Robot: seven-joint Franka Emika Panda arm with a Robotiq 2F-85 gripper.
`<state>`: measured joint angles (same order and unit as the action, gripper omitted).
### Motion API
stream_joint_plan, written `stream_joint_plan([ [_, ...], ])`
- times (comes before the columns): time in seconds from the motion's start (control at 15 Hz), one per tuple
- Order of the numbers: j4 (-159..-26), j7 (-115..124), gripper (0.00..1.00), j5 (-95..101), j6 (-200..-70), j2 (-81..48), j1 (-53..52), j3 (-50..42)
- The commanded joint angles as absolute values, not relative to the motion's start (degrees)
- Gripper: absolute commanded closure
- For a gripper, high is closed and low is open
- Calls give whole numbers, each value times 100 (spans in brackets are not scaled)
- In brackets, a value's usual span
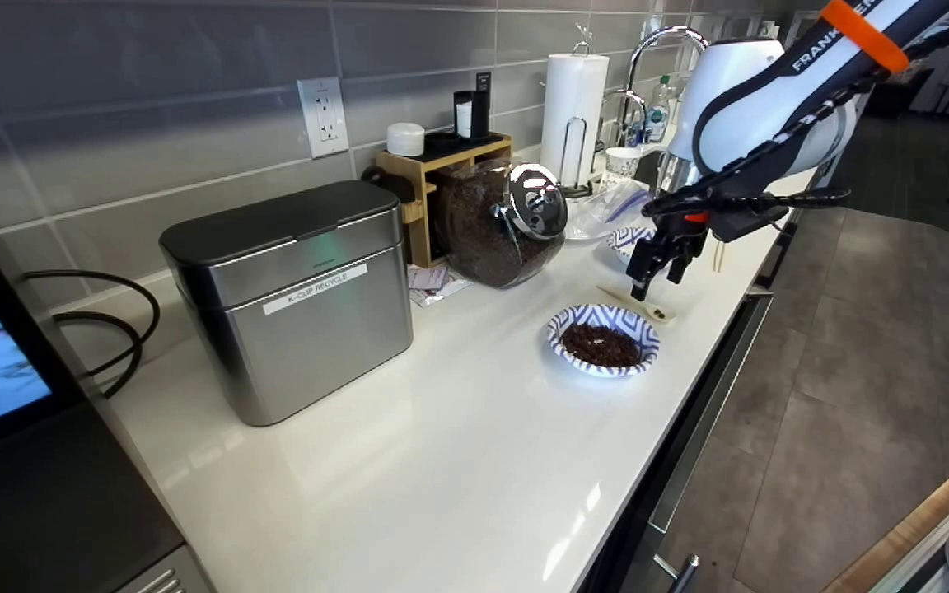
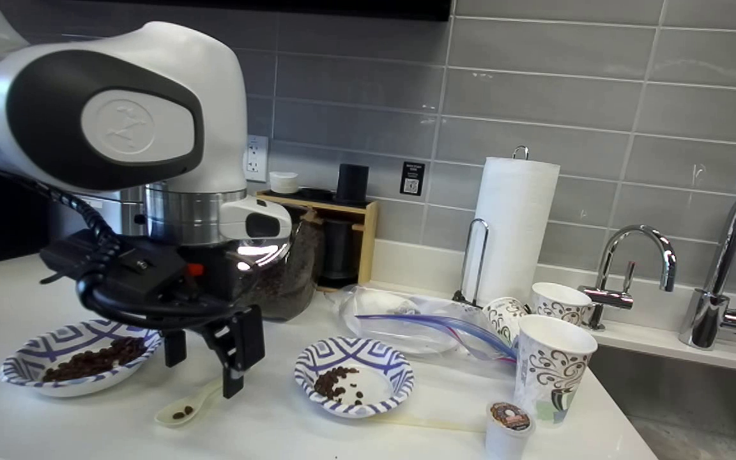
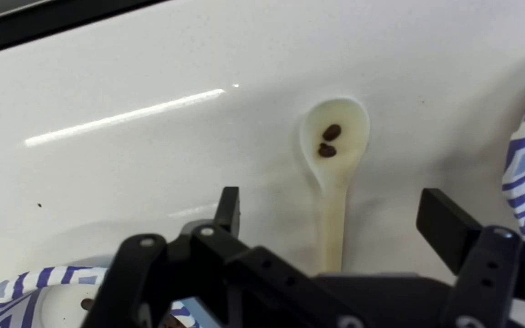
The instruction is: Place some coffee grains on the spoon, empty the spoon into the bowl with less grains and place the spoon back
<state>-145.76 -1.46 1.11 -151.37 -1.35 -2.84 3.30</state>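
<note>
I'm holding my black, two-fingered hand (image 3: 332,210) wide apart, gripping nothing; handle of pale cream, plastic-looking spoon (image 3: 334,182) showing between my fingers (image 3: 445,228) in wrist view. Spoon lying on glossy white tabletop (image 1: 376,494), carrying two dark brown, oval coffee grains (image 3: 331,132). Round, shallow, blue-and-white, paper-looking bowl with few grains (image 2: 375,386) sitting near it on one side; similar fuller bowl (image 2: 55,352) sitting on other side, more grains heaping inside.
</note>
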Motion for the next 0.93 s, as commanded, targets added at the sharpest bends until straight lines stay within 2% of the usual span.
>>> stream_joint_plan([
  [0.0,-14213,-222,0,-134,-15216,-544,-297,345],
  [0.6,-13548,-246,1,-114,-15008,-1232,-317,444],
  [0.73,-13493,-218,8,-118,-14920,-1274,-313,468],
  [0.8,-13479,-217,18,-129,-14886,-1282,-308,479],
  [0.87,-13484,-215,16,-130,-14860,-1273,-303,482],
])
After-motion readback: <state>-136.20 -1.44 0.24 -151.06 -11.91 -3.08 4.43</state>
